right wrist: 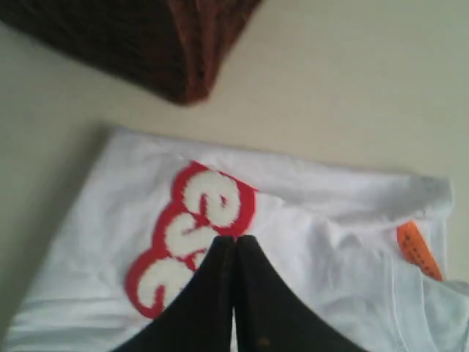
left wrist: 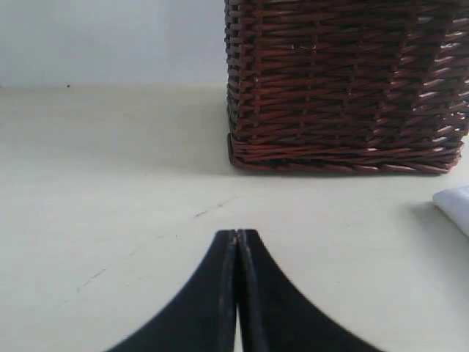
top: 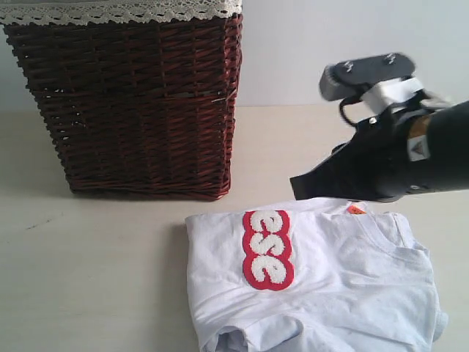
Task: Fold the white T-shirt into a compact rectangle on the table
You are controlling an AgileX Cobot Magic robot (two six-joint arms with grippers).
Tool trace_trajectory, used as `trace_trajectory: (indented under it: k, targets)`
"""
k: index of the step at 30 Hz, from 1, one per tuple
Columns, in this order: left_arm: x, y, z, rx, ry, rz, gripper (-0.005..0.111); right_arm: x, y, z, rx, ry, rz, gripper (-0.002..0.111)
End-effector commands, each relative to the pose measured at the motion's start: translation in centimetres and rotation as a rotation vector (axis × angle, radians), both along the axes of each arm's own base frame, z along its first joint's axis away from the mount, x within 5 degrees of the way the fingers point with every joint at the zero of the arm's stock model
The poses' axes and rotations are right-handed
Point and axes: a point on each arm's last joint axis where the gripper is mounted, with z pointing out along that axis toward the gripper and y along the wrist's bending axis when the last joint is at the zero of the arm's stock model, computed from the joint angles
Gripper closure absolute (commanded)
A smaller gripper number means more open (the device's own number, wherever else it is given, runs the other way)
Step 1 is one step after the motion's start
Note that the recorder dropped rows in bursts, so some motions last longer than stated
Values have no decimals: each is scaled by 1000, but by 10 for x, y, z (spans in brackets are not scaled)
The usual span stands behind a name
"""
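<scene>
The white T-shirt (top: 330,279) lies partly folded on the table (top: 95,271) at the front right. Its red-outlined fuzzy lettering (top: 267,249) faces up and the orange neck tag (top: 356,210) shows at its far edge. My right gripper (top: 296,188) is moving fast well above the shirt's far edge, shut with nothing in it. In the right wrist view the shut right gripper (right wrist: 234,240) sits over the lettering (right wrist: 192,233), with the tag (right wrist: 418,251) off to one side. My left gripper (left wrist: 237,234) is shut and empty over bare table (left wrist: 110,198). A corner of the shirt (left wrist: 456,207) shows at that view's edge.
A tall dark wicker basket (top: 132,103) with white lace trim (top: 124,10) stands at the back left, close to the shirt's far left corner. The same basket (left wrist: 344,81) fills the far side of the left wrist view. A pale wall (top: 352,37) runs behind the table.
</scene>
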Motion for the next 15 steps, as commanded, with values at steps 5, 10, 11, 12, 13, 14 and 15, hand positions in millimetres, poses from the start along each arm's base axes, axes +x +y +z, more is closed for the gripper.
trace_trajectory:
  k: [5, 10, 11, 12, 13, 14, 15]
  targets:
    - [0, 0, -1, -3, -3, 0, 107, -79, -44, 60, 238, -316, 37, 108]
    - [0, 0, -1, -3, -3, 0, 107, -119, -75, 84, 319, -448, 29, 108]
    - [0, 0, -1, -3, -3, 0, 107, -126, -80, 88, 344, -474, 28, 108]
    - [0, 0, -1, -3, -3, 0, 107, -132, -83, 91, 371, -491, 26, 108]
    - [0, 0, -1, -3, -3, 0, 107, -139, -89, 95, 397, -524, 26, 108]
    - [0, 0, -1, -3, -3, 0, 107, -144, -92, 98, 415, -545, 27, 108]
    - [0, 0, -1, -3, -3, 0, 107, -148, -95, 100, 431, -565, 26, 108]
